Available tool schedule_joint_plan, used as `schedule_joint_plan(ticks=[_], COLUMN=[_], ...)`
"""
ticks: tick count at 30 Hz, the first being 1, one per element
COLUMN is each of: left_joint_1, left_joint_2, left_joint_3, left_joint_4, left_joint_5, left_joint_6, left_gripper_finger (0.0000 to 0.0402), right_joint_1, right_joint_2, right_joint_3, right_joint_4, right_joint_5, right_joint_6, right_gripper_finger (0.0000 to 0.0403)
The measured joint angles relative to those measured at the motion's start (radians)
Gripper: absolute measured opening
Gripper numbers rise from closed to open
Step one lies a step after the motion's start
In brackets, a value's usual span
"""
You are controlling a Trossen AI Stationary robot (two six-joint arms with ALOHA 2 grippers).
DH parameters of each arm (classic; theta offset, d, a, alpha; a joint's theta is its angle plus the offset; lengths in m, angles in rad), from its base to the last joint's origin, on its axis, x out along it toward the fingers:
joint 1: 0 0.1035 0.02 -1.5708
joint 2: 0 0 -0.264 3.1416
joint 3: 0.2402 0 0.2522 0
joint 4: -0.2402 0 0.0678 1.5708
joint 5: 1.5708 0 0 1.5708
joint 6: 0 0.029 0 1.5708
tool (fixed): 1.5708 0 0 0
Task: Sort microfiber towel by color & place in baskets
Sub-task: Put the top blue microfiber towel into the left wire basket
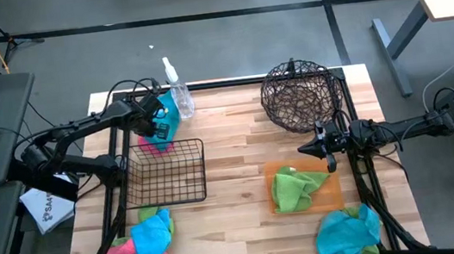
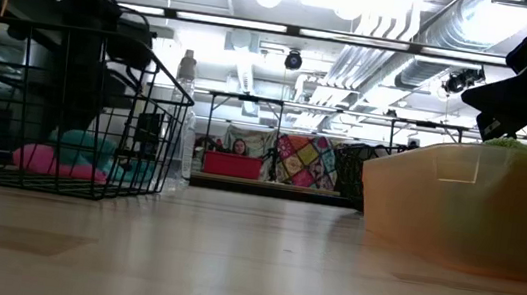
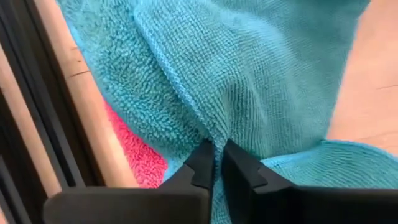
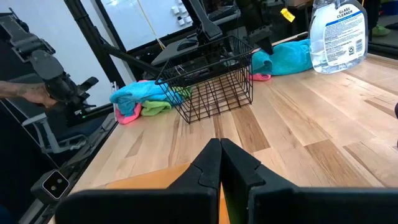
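Note:
A teal towel (image 1: 167, 117) lies on a pink towel (image 1: 158, 146) at the table's far left, behind the square black wire basket (image 1: 166, 173). My left gripper (image 1: 153, 120) is shut on the teal towel. My right gripper (image 1: 328, 154) hovers shut and holds nothing over the far edge of the orange tray (image 1: 332, 192), where a green towel (image 1: 294, 188) lies. The round brown woven basket (image 1: 299, 92) stands at the far right. My left gripper pinches a raised fold of the teal towel (image 3: 217, 127) between its two fingertips (image 3: 202, 163), coming from the table's left side and slanting down. The cloth bunches into a ridge at the fingers. The rest of the towel spreads over the pink towel (image 3: 138, 155) and the table.
A clear spray bottle (image 1: 177, 93) stands just beyond the teal towel. A mixed pile of teal, pink and green towels (image 1: 143, 246) lies at the near left, and a teal pile (image 1: 349, 233) at the near right. Bare wood lies between basket and tray.

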Motion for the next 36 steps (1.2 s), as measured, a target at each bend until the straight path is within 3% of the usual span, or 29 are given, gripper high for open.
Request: schedule_joint_plan(ticks=[3, 10, 14, 17, 20, 22, 25, 29, 36], left_joint_1=[0.000, 0.000, -0.003, -0.030, -0.076, -0.110, -0.167, -0.249, -0.331], left_joint_2=[-0.026, -0.152, -0.215, -0.262, -0.310, -0.343, -0.395, -0.469, -0.616], left_joint_3=[0.075, 0.355, 0.536, 0.669, 0.780, 0.831, 0.856, 0.839, 0.605], left_joint_4=[-0.051, -0.151, -0.217, -0.249, -0.281, -0.308, -0.346, -0.473, -0.508], left_joint_5=[-0.014, -0.152, -0.148, -0.039, 0.165, 0.301, 0.409, 0.408, 0.394], left_joint_6=[0.025, 0.153, 0.233, 0.311, 0.414, 0.399, 0.273, 0.107, -0.091], left_gripper_finger=[0.0004, 0.0001, 0.0001, 0.0001, 0.0000, 0.0000, 0.0000, 0.0000, 0.0000], right_joint_1=[0.000, 0.000, 0.000, 0.000, 0.000, 0.000, 0.000, 0.000, 0.000], right_joint_2=[0.000, 0.000, 0.000, 0.000, 0.000, 0.000, 0.000, 0.000, 0.000], right_joint_3=[0.000, 0.000, 0.000, 0.000, 0.000, 0.000, 0.000, 0.000, 0.000], right_joint_4=[0.000, 0.000, 0.000, 0.000, 0.000, 0.000, 0.000, 0.000, 0.000], right_joint_5=[0.000, 0.000, 0.000, 0.000, 0.000, 0.000, 0.000, 0.000, 0.000], right_joint_6=[0.000, 0.000, 0.000, 0.000, 0.000, 0.000, 0.000, 0.000, 0.000], right_gripper_finger=[0.0000, 0.0000, 0.0000, 0.0000, 0.0000, 0.0000, 0.0000, 0.0000, 0.0000])
